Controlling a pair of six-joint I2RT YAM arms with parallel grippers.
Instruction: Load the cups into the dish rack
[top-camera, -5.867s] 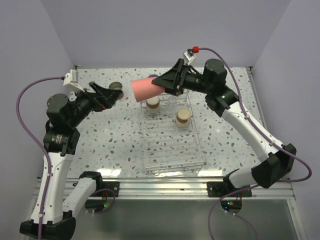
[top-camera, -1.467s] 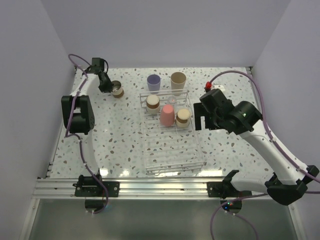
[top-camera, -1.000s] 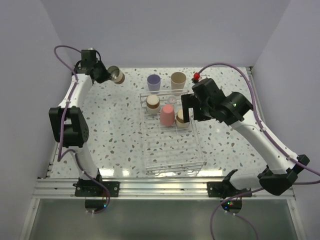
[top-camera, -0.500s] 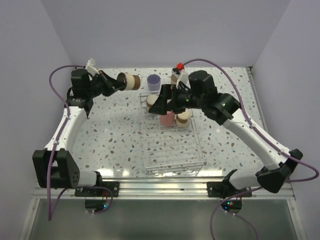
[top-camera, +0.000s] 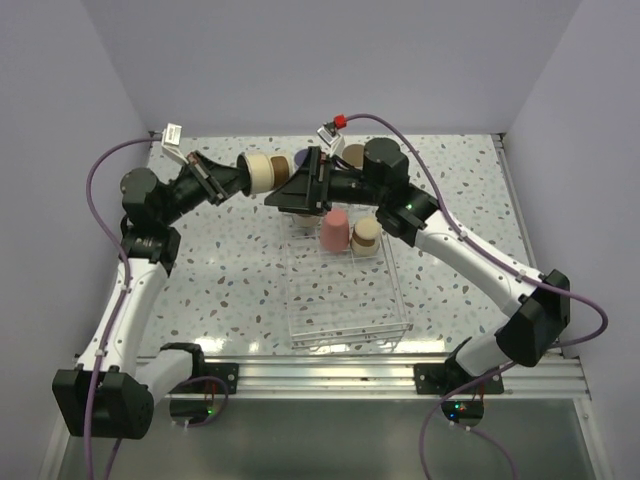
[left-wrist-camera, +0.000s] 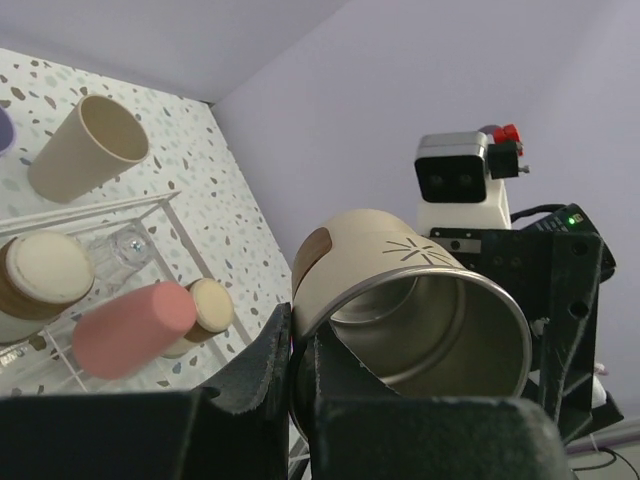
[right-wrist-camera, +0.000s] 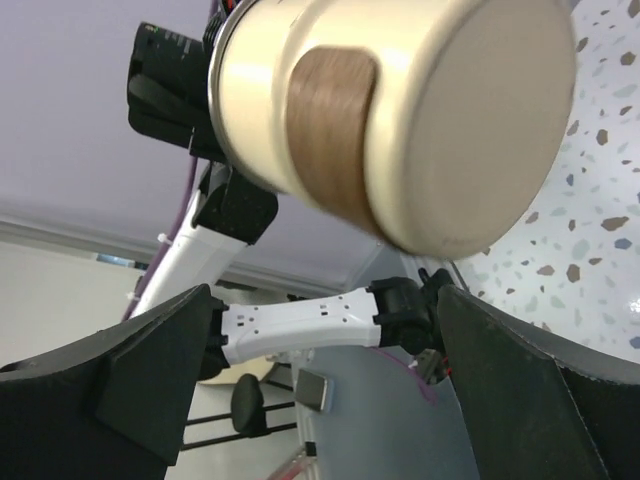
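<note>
Speckled counter (top-camera: 200, 270) under plain lilac walls, with the dish rack (top-camera: 398, 300) lying lengthwise at its middle. Left fingers (left-wrist-camera: 255, 372) pinching the rim of a brown-grey cup (top-camera: 262, 172). Cup held on its side in the air, well above the counter, cream base turned toward the right arm. Right fingers (right-wrist-camera: 130, 380) spread wide, close around that base but apart from it.

At the rack's far end: coral-red cup (top-camera: 334, 231) mouth down, a second brown-grey cup (top-camera: 365, 237) just beside it, a third brown-grey cup (left-wrist-camera: 40, 285) and the tiny clear cup (left-wrist-camera: 128, 240) behind.

Beyond the rack, on the counter: beige cup (left-wrist-camera: 88, 148) mouth up and lavender cup (top-camera: 299, 159), both largely blocked from above by the right arm.
</note>
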